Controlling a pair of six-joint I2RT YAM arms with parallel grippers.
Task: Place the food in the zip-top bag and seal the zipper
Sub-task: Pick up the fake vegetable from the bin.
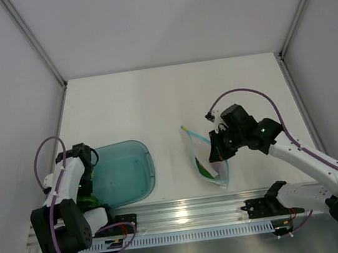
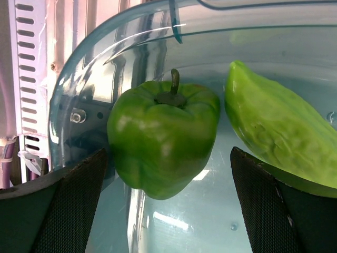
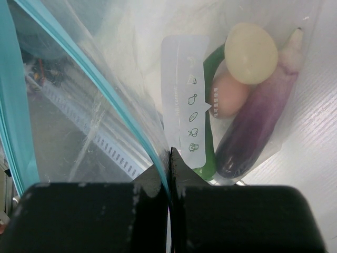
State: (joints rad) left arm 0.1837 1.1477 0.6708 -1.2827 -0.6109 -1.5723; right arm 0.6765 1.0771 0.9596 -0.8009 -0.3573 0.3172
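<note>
Teal plastic tray (image 1: 136,153) sits on the bench (image 1: 165,102) at the left, where the left fingers (image 2: 68,205) are spread either side of a green pepper (image 2: 163,139), a long green vegetable (image 2: 279,137) just beside it. Further right, the right fingers (image 3: 158,211) pinch the zip-top bag (image 1: 206,159) by its blue zipper (image 3: 15,105), with the eggplant (image 3: 258,132) inside the bag.

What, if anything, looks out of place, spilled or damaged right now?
Nothing looks spilled or damaged. The pepper and long green vegetable lie in the tray; the eggplant is inside the bag, whose edge the right gripper pinches.
</note>
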